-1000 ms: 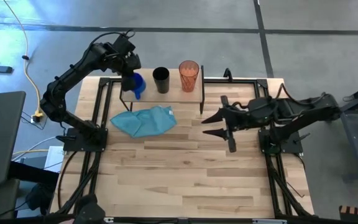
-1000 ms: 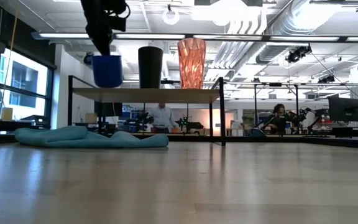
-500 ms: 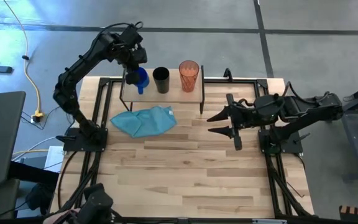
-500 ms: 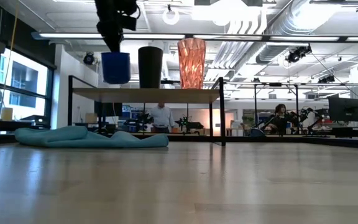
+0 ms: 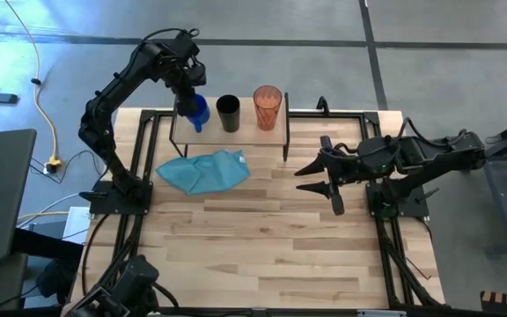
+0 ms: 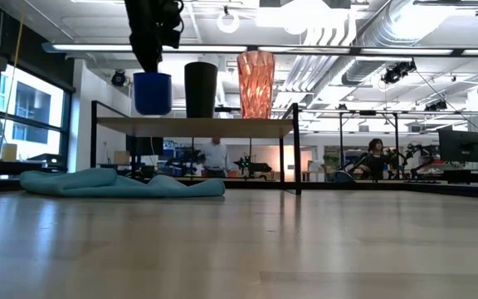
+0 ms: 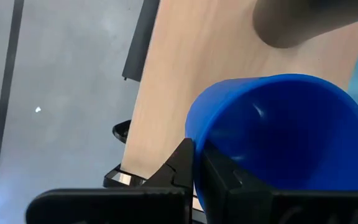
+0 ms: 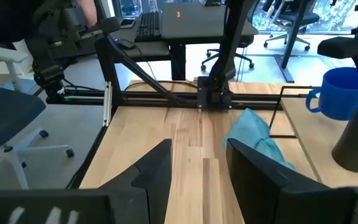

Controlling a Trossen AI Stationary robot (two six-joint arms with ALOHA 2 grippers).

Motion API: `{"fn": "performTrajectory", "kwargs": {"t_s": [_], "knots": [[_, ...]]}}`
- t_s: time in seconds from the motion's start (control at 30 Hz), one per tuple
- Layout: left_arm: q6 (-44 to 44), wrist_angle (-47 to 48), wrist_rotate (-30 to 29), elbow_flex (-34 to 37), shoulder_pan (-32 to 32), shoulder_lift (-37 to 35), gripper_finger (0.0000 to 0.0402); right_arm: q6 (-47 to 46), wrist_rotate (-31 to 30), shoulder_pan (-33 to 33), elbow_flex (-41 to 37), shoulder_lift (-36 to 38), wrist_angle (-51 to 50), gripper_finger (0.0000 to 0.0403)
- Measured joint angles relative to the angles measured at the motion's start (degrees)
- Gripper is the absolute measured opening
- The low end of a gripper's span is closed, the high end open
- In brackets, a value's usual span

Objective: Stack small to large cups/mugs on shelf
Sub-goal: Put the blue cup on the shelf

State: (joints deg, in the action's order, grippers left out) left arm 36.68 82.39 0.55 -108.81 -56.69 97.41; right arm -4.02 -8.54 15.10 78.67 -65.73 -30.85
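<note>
a small raised shelf with a light wood top on thin black legs point(image 5: 245, 134) stands at the far side of the pale plank tabletop point(image 5: 262, 238); on it, in a row, a small blue mug point(image 5: 197, 112), a black cup point(image 5: 228, 113) and a translucent orange tumbler point(image 5: 268, 106); the left gripper point(image 5: 188, 99) sits at the mug; a crumpled teal cloth point(image 5: 205, 170) lies just before the shelf; the right gripper point(image 5: 319, 177) hovers with fingers spread, well apart from the cups.
</note>
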Motion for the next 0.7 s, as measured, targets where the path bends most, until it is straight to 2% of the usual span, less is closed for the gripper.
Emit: {"fn": "performTrajectory", "kwargs": {"t_s": [0.7], "knots": [[0.6,2.6,-0.1,0.0,0.1,2.2,0.0000,1.5,0.3,-0.5,0.0,0.0,-1.3,0.0144]]}}
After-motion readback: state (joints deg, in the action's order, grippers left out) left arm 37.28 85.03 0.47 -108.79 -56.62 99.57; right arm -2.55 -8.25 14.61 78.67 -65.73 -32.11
